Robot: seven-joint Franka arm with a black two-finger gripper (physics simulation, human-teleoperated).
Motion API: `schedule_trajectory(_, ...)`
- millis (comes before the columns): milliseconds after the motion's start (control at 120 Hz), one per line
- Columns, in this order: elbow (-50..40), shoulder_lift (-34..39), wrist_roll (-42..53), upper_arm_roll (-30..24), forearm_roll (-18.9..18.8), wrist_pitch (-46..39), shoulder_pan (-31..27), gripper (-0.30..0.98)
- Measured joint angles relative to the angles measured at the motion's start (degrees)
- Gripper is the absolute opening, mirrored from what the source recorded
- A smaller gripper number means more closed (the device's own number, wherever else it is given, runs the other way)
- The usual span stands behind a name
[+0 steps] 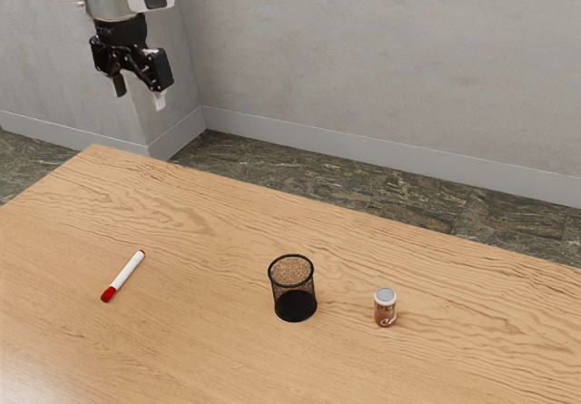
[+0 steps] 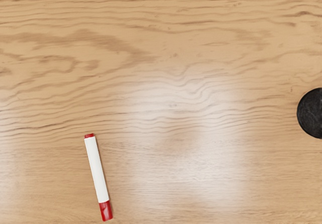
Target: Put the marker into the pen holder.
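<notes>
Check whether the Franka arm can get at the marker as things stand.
Probably yes. The end effector is open and raised, and the marker lies uncovered on the tabletop, with the pen holder and can well clear of it.

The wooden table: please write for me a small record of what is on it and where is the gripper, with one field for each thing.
surface: wooden table
marker: white with red ends, lying flat, at the exterior view's left
pen holder: black mesh cup, upright, nothing seen inside
can: small, brown and white, upright, on the exterior view's right of the pen holder
gripper: black two-finger, open, raised above the table's height, holding nothing
task state: marker not in the pen holder
</notes>
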State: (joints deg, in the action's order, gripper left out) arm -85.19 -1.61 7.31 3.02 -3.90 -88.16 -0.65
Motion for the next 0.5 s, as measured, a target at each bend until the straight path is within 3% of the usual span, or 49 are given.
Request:
schedule_trajectory(383, -0.9, 0.1, 0.5, -0.1, 0.3, 0.0, 0.6, 0.69)
schedule_trajectory(500, -20.0, 1.1, 0.2, 3.3, 0.2, -6.4, 3.0, 0.69)
